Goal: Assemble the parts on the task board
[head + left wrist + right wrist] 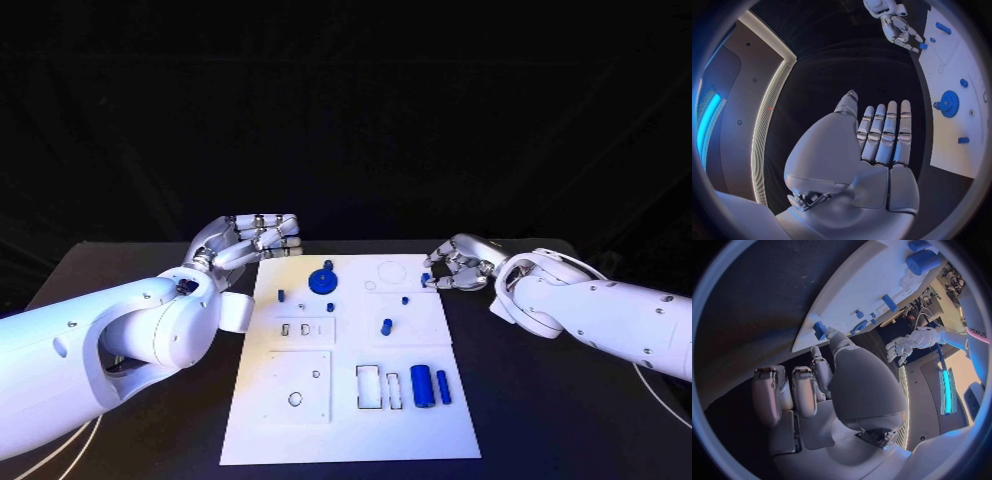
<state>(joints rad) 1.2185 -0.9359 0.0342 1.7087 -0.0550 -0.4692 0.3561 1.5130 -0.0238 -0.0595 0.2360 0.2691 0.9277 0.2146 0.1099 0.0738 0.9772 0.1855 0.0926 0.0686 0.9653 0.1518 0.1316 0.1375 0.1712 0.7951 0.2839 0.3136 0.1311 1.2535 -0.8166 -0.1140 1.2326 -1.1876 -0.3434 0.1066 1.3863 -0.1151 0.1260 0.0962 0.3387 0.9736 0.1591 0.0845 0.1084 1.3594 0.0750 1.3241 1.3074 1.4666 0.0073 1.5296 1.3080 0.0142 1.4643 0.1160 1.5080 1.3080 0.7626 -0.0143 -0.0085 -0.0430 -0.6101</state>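
A: Where is the board?
B: The white board [351,400] lies mid-surface [548,420], long axis running from near edge to far edge. A blue gear [323,281] sits near its far end, two blue cylinders [423,385] near its right edge, lying lengthwise.
A: The robot hands?
B: The left robot hand [248,240] hovers by the board's far left corner, fingers apart, holding nothing. The right robot hand [459,265], at the far right corner, reaches for a small blue piece [427,280].
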